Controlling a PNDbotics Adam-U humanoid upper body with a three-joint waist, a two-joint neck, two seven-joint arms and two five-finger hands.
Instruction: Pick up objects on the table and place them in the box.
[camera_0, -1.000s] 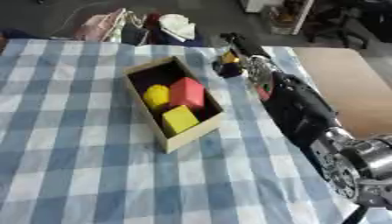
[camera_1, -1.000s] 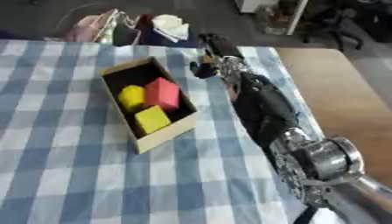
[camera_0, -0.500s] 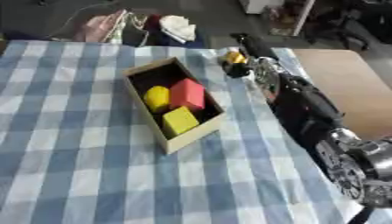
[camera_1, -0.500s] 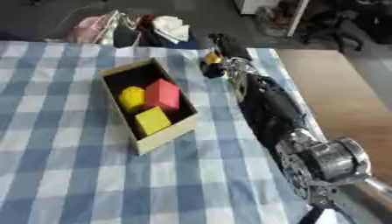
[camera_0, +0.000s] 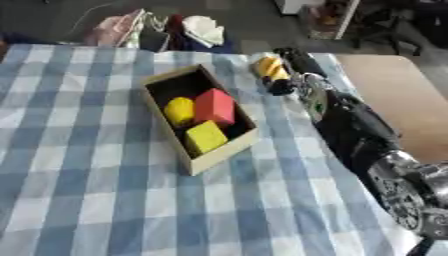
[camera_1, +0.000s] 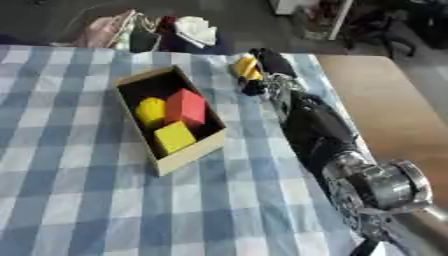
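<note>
Farther to the right than a second ago, the right hand now lies stretched toward the far right corner of the bench, with the yellow object shifted that way beside it, while the box and its contents keep their places.

One yellow object lies outside the box, on the checked cloth near the far edge. It touches the left side of the hand, with a dark fingertip just at its near end. Whether the fingers curl round it or merely lie against it cannot be told from either view.

One wooden box stands open near the middle of the bench, set askew to its edges. Three things lie in it: one red block in the middle, one yellow rounded piece touching its left side, and one yellow cube at the near end.

Only this one hand shows; its black arm runs along the right edge of the bench.
</note>
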